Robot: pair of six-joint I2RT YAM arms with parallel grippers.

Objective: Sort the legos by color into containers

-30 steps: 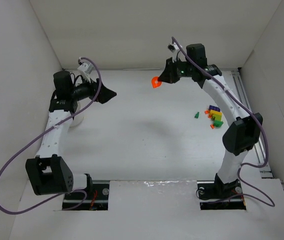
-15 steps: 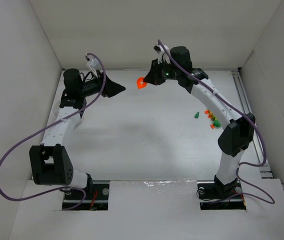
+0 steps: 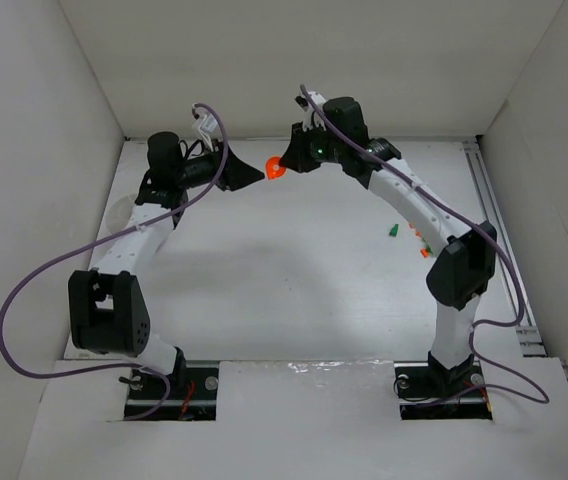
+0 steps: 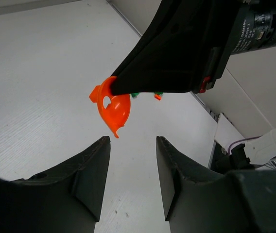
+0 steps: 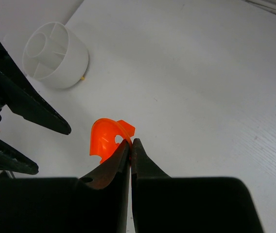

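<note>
**R tool has the orange piece, L tool is close w/ nothing in it**

Look at your R tool (image 5: 130,141) first. Its two fingers are squeezed tight on the rim of an orange piece (image 5: 108,138). The piece is curved like a tiny cup w/ a round hole in its side. It could be a lego or a little pot, I can't tell from here. It hangs in the air, up off the surface (image 3: 284,300). It is near the back wall, about in the middle btw the two arms.

Your L tool (image 4: 132,145) points right at it. Its fingers are apart, w/ a gap btw them and nothing in the gap. The orange piece sits just past the fingertips, near them but not touching.

The white bowl (image 5: 55,54) stands on the surface over on the L side, apart from the orange piece. It is round, w/ a small ring in the middle and thin walls going out like spokes. A tiny yellow bit (image 5: 82,77) lies just beside its wall.

A green lego (image 3: 392,230) and an orange lego (image 3: 425,253) lie on the R side of the surface. They are right next to the R arm (image 3: 414,200) and well apart from the bowl. In the L wrist cam you see them as small green and orange dots under the R tool.
</note>
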